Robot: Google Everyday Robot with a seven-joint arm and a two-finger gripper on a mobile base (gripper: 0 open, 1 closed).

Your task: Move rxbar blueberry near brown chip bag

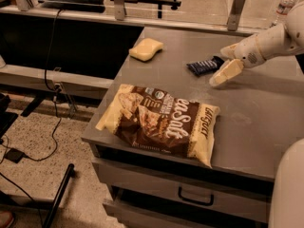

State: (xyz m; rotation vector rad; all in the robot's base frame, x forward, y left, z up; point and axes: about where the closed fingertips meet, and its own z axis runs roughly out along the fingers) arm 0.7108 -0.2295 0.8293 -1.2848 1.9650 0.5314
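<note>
Gripper [219,66]: located over the far right part of the table [256,113], at the right end of the rxbar blueberry [203,66]. Contact with the bar cannot be determined.

Rxbar blueberry: pale lettering too small to read.

Arm [280,37]: cut off by the right edge.

Table: right side runs out of frame. The near right corner is hidden behind a pale rounded body [287,189], itself cut off by the right and bottom edges.

Brown chip bag [161,122]: start of the white script lost in a crease; small print illegible.

Lower drawer [142,213]: cut off by the bottom edge.

Bottle [286,4]: lower part hidden.
</note>
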